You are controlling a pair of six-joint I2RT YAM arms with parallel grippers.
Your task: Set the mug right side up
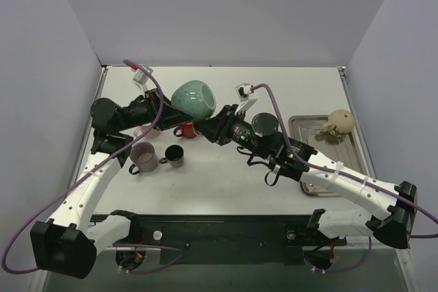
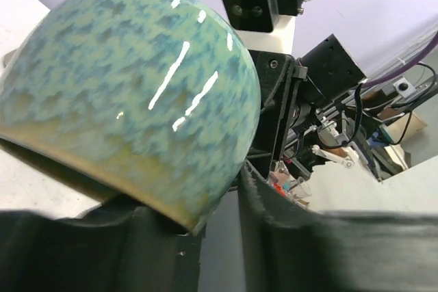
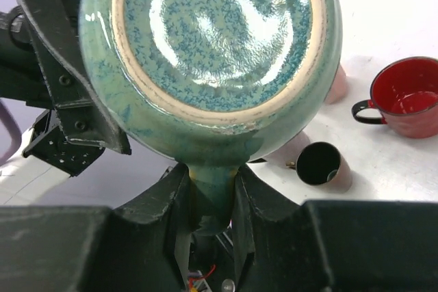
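Overhead, the green glazed mug (image 1: 194,98) hung clear of the worktop (image 1: 226,189), carried between the two arms near the far middle. The left fingers (image 1: 164,118) met it from the left and the right fingers (image 1: 204,128) from the right. Below it stood a red mug (image 1: 185,130), a mauve mug (image 1: 142,156) and a dark mug (image 1: 174,156), with a metal tray (image 1: 304,131) well apart on the right. From the left wrist, the green glazed mug (image 2: 130,100) filled the view as a dome tipped up and to the right. Its rim ran down to the left fingers (image 2: 89,251) and touched their inner edge. Whether those fingers were pinching the wall or only resting against it could not be told. From the right wrist, the mug's ringed base (image 3: 212,39) faced the camera squarely. The handle (image 3: 211,193) dropped straight down into the right fingers (image 3: 154,210), which were closed tight on it. The left fingers (image 3: 65,80) lay along the mug's left flank. So the long axis seemed to run from arm to arm, base toward the right wrist and mouth toward the left and somewhat downward. The right arm had the sure hold, and rolling that wrist about the handle looked like the move that would bring the mouth uppermost.
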